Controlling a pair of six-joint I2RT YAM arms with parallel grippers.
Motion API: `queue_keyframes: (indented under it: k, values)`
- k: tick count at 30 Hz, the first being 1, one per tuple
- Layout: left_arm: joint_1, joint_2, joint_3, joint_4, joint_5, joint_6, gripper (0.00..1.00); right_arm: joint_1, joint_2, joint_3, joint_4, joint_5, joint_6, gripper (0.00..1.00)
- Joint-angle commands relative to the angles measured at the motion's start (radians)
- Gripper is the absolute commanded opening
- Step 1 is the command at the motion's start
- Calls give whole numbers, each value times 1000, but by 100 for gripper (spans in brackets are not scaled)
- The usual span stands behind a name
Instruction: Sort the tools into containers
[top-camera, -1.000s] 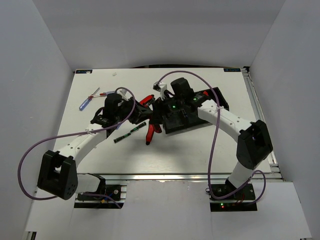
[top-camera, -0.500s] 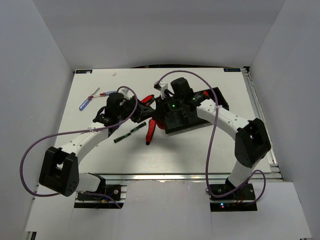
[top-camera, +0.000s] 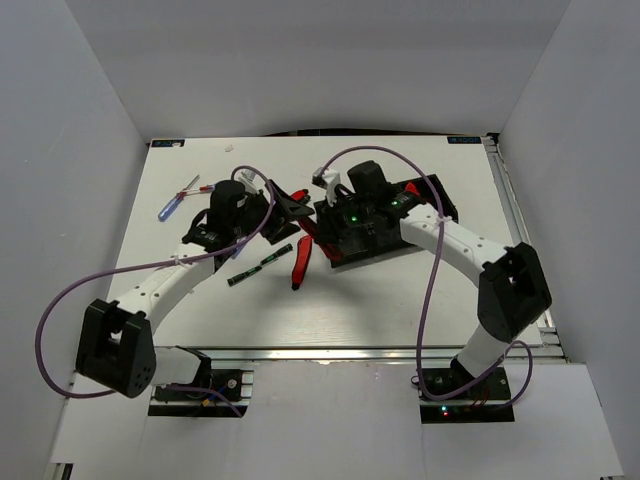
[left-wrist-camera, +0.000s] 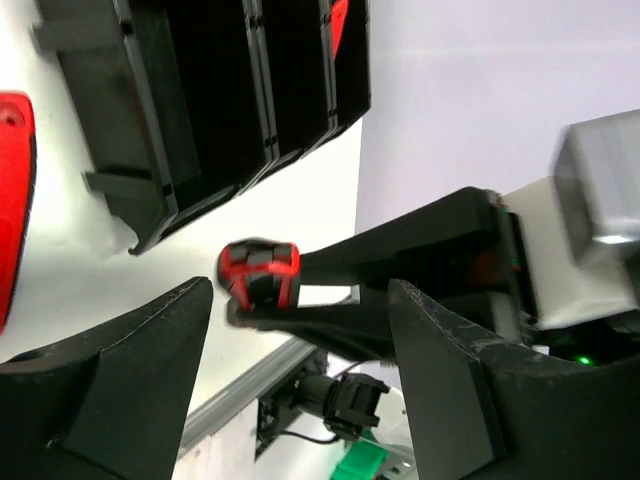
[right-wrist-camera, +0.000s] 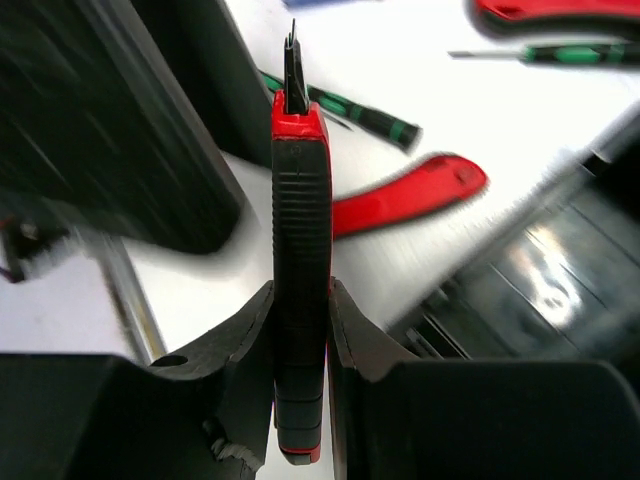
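Right end effector (right-wrist-camera: 300, 310) clamped on a red pocket knife (right-wrist-camera: 301, 220), whose black-ribbed handle stands upright between the fingers (right-wrist-camera: 245, 345). The knife is raised above the table (top-camera: 400, 290), just beside the near end of the black three-compartment tray (left-wrist-camera: 150, 120). Left end effector (left-wrist-camera: 300, 300) wide open, its fingers standing either side of the held knife's end without touching it. On the table lie a second red knife (top-camera: 300, 262) near the tray, a green-marked black screwdriver (top-camera: 262, 262) beside it, and, well apart at far left, a blue-handled screwdriver (top-camera: 167, 208) and a red-handled screwdriver (top-camera: 205, 187).
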Motion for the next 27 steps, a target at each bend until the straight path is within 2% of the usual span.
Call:
queue_keyframes:
  k: [1,4,13,18,23,27]
  values:
    - [8,-79,59,-41,-36,66,82,-37,-86,-32,-33,67,-96,0]
    - [25,-127,54,-99,-66,107,82,-128,-138,-66,-47,131,-154,0]
    - [41,-259,-67,-239,-125,187,80,-487,-202,-44,-65,145,-391,0]
    - [41,-310,-135,-248,-123,181,80,-554,-152,-70,25,257,-421,0]
    - [41,-316,-129,-291,-140,198,79,-585,-84,-90,134,369,-397,0]
    - [41,-323,-136,-312,-152,213,78,-597,-9,-64,157,424,-394,1]
